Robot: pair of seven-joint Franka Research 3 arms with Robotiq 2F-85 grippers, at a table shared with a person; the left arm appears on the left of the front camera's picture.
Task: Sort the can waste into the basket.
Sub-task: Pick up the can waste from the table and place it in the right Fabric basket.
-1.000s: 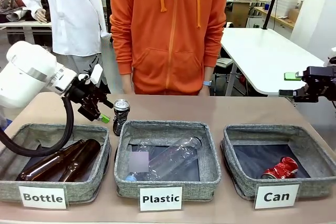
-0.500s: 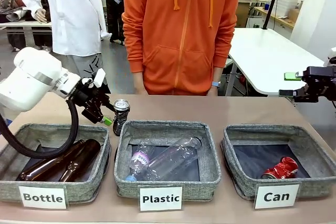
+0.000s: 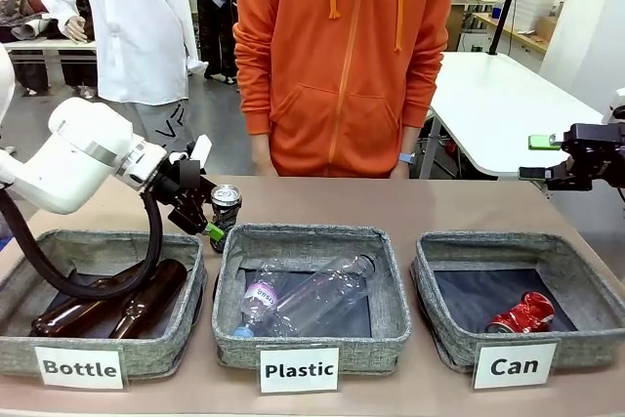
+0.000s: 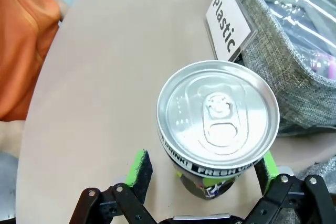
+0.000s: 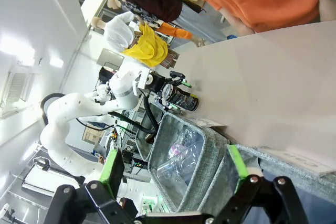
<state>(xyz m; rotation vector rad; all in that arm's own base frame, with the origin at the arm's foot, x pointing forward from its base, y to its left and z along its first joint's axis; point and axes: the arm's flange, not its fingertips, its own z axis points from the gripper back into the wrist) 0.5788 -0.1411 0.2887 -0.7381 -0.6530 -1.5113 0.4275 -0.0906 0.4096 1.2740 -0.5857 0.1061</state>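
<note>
Left end effector (image 4: pixel 202 174), fingers spread and straddling the upright dark can (image 4: pixel 218 124) near the worktop's far edge, not yet closed: the grasp step. Next, close, lift, carry to the "Can" basket (image 3: pixel 444 324), where the red can (image 3: pixel 522 314) lies. Right end effector (image 5: pixel 173 169): open, empty.

The left arm reaches in low, wrist angled down, its gripper (image 3: pixel 207 210) spread wide with fingers straddling a can (image 3: pixel 226 210). The right gripper (image 3: pixel 547 157) hangs open, raised at the far right edge.
</note>
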